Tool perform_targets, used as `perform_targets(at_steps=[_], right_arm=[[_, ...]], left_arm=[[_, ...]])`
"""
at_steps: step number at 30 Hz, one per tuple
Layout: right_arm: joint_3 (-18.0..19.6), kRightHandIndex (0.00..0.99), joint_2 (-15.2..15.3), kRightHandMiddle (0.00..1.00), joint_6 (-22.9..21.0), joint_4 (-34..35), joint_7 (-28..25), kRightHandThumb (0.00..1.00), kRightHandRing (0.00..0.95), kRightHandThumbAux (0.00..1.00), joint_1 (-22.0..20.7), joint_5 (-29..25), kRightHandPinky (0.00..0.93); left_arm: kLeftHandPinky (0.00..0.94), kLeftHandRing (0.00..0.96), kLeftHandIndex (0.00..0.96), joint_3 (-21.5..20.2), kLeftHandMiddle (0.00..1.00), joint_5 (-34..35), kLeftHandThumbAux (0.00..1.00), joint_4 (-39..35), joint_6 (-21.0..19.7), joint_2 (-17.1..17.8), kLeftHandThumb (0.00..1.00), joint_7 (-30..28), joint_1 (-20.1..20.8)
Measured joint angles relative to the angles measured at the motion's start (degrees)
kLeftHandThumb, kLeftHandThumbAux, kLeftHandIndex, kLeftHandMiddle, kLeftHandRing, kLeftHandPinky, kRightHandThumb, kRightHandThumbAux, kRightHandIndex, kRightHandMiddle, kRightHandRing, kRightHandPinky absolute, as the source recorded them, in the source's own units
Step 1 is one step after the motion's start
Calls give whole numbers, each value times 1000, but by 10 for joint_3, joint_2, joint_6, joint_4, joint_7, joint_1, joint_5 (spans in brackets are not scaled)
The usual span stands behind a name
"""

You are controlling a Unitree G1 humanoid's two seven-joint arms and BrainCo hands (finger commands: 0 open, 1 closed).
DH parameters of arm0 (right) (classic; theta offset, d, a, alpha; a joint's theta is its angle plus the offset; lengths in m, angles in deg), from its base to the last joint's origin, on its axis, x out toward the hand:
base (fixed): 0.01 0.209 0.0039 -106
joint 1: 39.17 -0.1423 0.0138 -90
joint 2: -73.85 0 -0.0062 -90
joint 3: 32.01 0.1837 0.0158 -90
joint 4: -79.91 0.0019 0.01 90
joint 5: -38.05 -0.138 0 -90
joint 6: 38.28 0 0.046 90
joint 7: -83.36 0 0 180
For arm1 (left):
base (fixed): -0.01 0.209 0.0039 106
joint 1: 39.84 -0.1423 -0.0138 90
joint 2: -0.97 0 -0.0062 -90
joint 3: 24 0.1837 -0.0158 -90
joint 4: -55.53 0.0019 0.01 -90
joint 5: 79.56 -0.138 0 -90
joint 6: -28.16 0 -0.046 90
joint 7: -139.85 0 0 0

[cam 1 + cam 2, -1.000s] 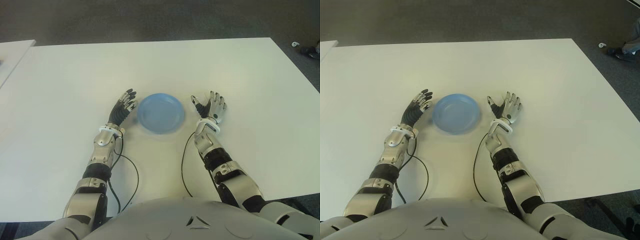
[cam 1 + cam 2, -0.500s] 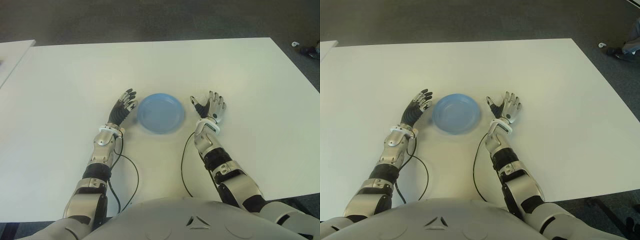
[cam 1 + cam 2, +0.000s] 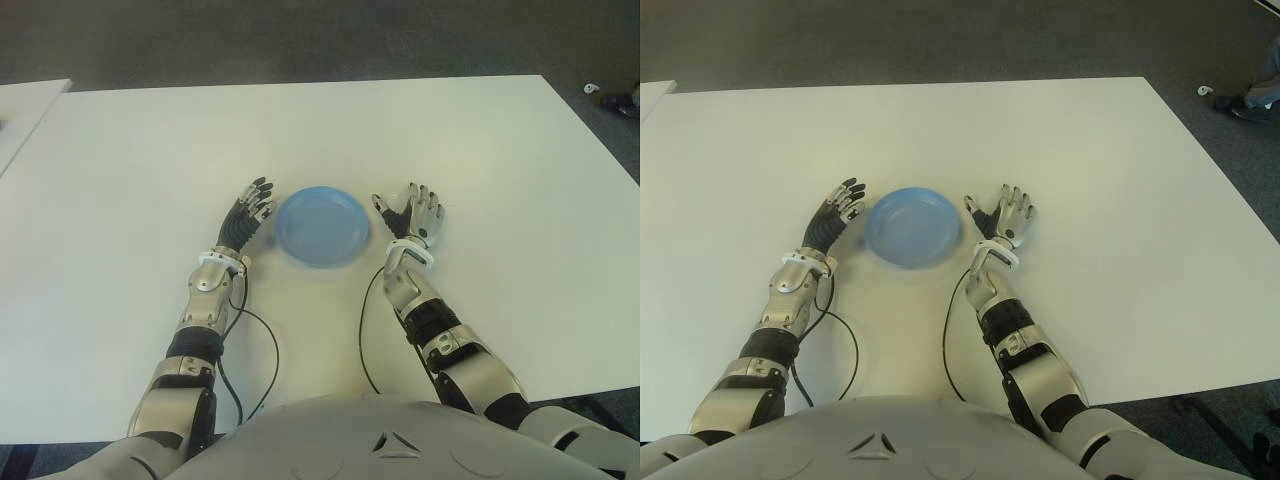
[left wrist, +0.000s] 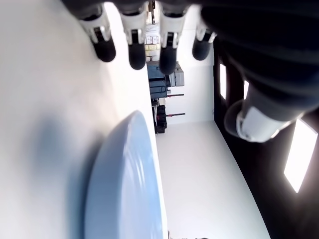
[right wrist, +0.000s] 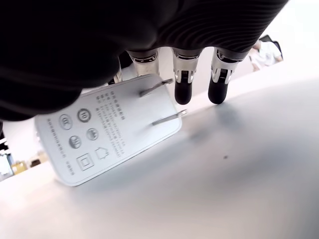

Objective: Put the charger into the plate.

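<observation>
One white plastic wall charger (image 5: 107,132), flat rectangular block with two metal prongs, sits inside the open right robot hand (image 3: 410,214). Right wrist view: charger is under the palm, with the white table (image 3: 480,150) behind it, printed face toward the camera, prongs pointing out toward the fingertips (image 5: 183,92). Long axis runs roughly along the palm toward the fingers, tilted against the table surface. Whether its lower corner touches the table: cannot tell. Fingers are straight rather than wrapped, so the charger is not yet held, only situated between the open thumb and fingers; any contact points are hidden by the hand.

In the eye views the charger shows only as a bit of white at the right palm (image 3: 404,197), just right of the one round light-blue plate (image 3: 321,225). Right robot hand is just beside the plate's right rim, not over it.

Left robot hand (image 3: 250,211) is idle just left of the plate, fingers extended and spread, holding nothing; left wrist view shows the four fingertips (image 4: 136,54) near the table with the plate edge beside them.

Two black cables (image 3: 268,345) trail from the forearms across the near table. Plate holds nothing. Grey floor (image 3: 300,40) beyond the far edge.
</observation>
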Motion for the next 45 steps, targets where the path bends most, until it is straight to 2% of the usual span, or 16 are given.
perform_targets(at_steps=[24,45], right_arm=[[-28,0,-5,0,-4,0,-1,324,0,139,3,16,0],[-35,0,-8,0,-4,-12,2,288,0,139,1,17,0]], left_arm=[[120,131,84,-1,149,-4,561,5,6,-1,0,0,2],[114,133,88,-1,152,-5,559,11,13,-1,0,0,3]])
